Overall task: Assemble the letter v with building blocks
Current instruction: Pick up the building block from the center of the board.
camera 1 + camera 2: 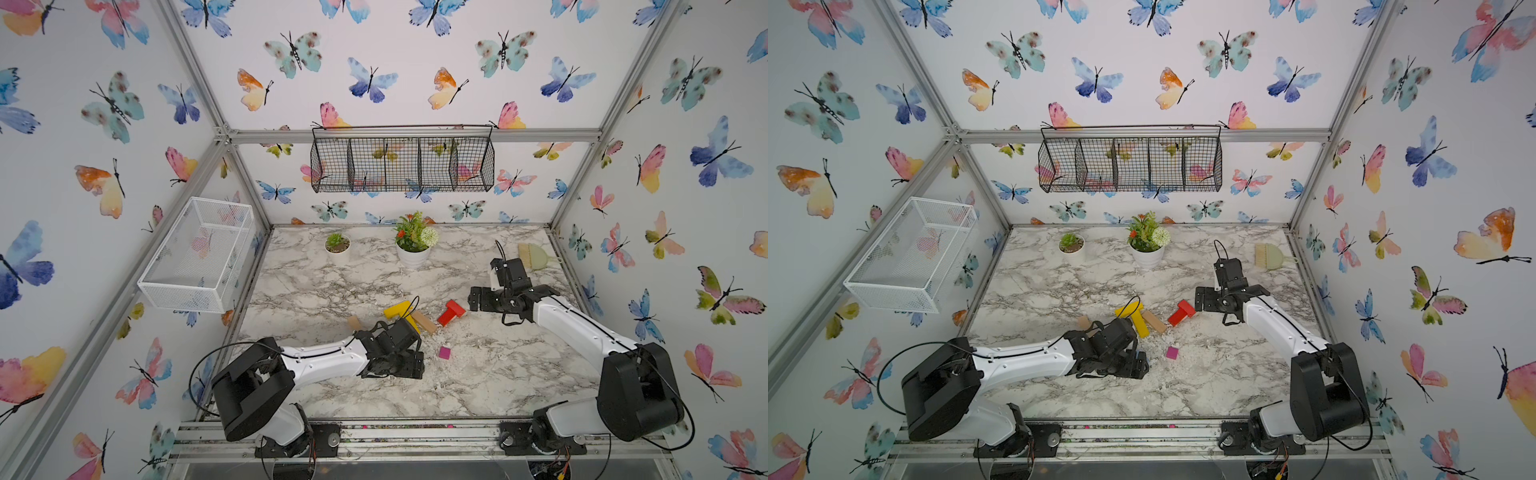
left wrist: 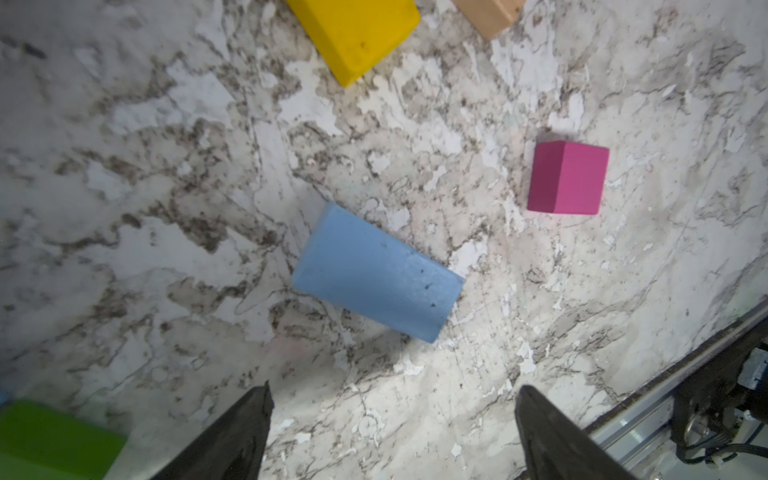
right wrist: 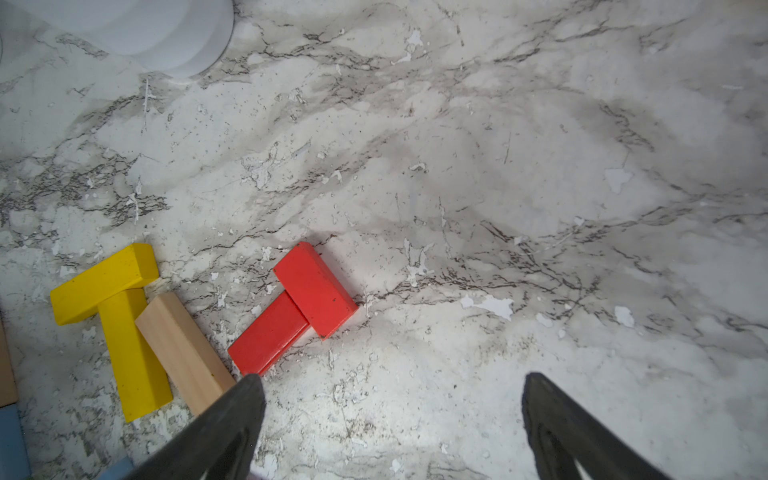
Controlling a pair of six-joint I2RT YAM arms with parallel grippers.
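While both arms reach in over the marble table (image 1: pixel 490 382), the building blocks (image 1: pixel 397 311) lie loose around mid-table, not joined into a letter v.

Top views, both: two yellow bars (image 1: pixel 1139 324) form a T. A tan bar (image 1: pixel 424 322) lies against their right side. Two red bars (image 1: pixel 451 312) sit further right, apart from these, also as a T. Pink cube (image 1: pixel 444 353) sits alone, nearer than both groups. A second tan block (image 1: pixel 354 322) lies left of the yellow bars, just beyond the left arm (image 1: pixel 324 359), whose wrist hangs low over the table left of the pink cube. Right arm (image 1: pixel 577 328) ends right of the red bars. How wide either pincer stands cannot be told from here.

Left wrist view: left pincer (image 2: pixel 394 388) stands wide, nothing between its fingers (image 2: pixel 232 436). Blue bar (image 2: pixel 376 272) lies flat on the table just ahead of the fingertips, untouched. Pink cube sits apart from the blue bar. Ends of a yellow bar and a tan bar show beyond. Green block (image 2: pixel 54 440) sits at the picture's edge beside one finger; contact cannot be told.

Right wrist view: right pincer (image 3: pixel 392 377) is wide, holding nothing. One red bar lies crosswise at the other's end, touching it; the yellow bars lie likewise. Tan bar touches the long yellow bar along its side. One fingertip overlaps an end of the tan bar in the picture; whether it touches cannot be told.
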